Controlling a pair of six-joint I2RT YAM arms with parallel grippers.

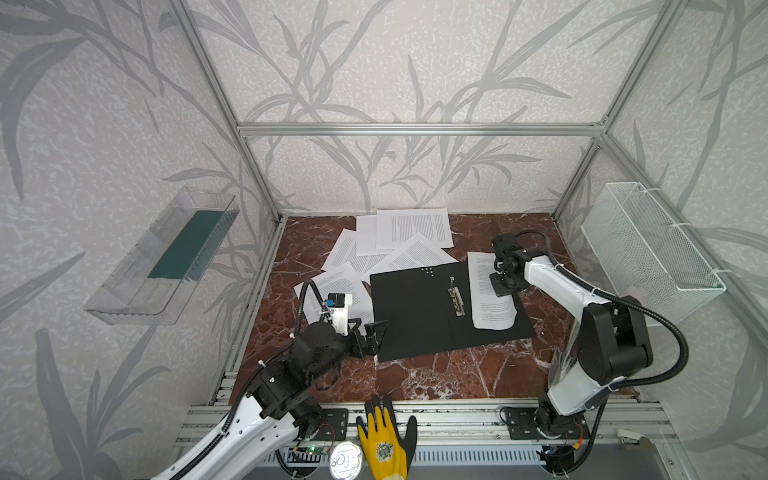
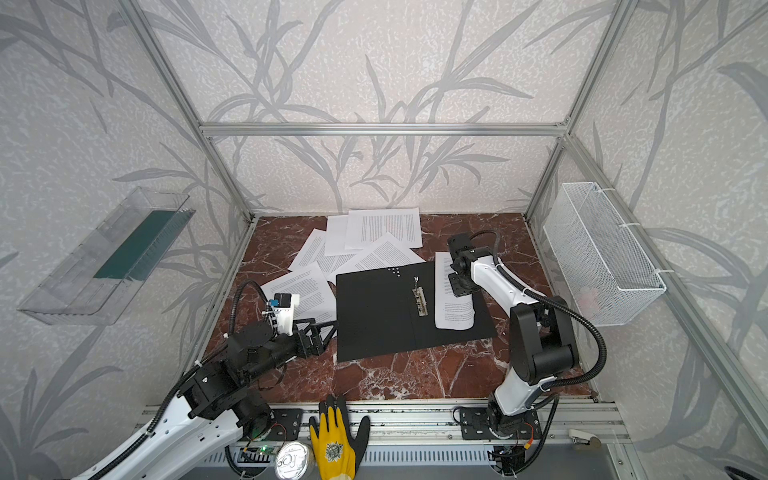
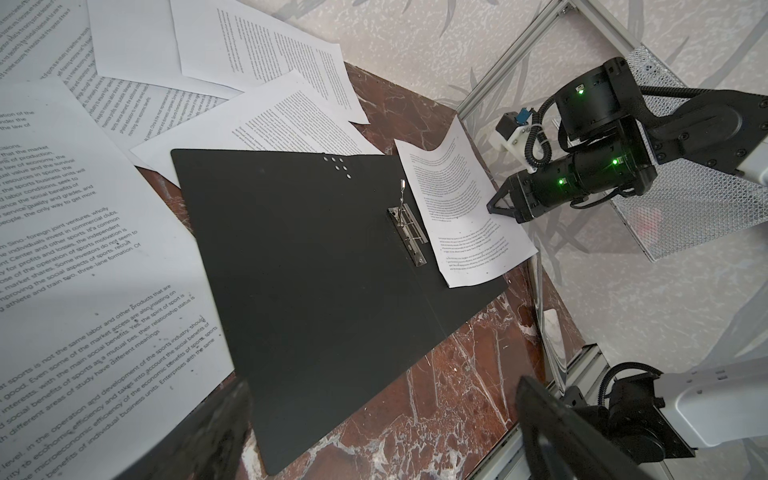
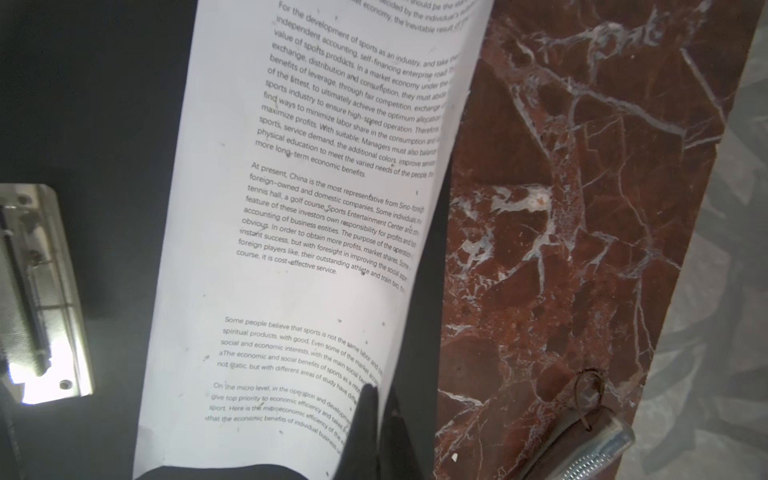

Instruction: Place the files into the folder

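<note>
One white printed paper sheet (image 1: 494, 316) on open matte black folder (image 1: 415, 316), edge pinched by right gripper (image 3: 494, 206); left gripper (image 1: 370, 330) wide, beside folder.

Folder (image 1: 415, 316): thin black card, matt, smooth.
Clip (image 1: 456, 298): bright polished metal, at the folder's middle fold.
Files (image 1: 411, 232): white paper, matt, printed in black; thin and floppy.
Table top (image 1: 457, 370): red-brown stone-look slab with white veins, smooth, slightly glossy.
Frame (image 1: 415, 129): grey metal profile, satin finish.
Basket (image 1: 648, 245): white-coated wire mesh, right wall.
Tray (image 1: 137, 282): clear, glossy plastic, left wall.
Glove (image 1: 384, 449): yellow knitted cloth with black coated fingers, near edge.
Can (image 1: 344, 463): shiny metal lid.
Walls (image 1: 374, 62): pale wallpaper, rough embossed grain, grey leaf print.
Arm shells (image 1: 548, 278): glossy white plastic; joints matt black.
</note>
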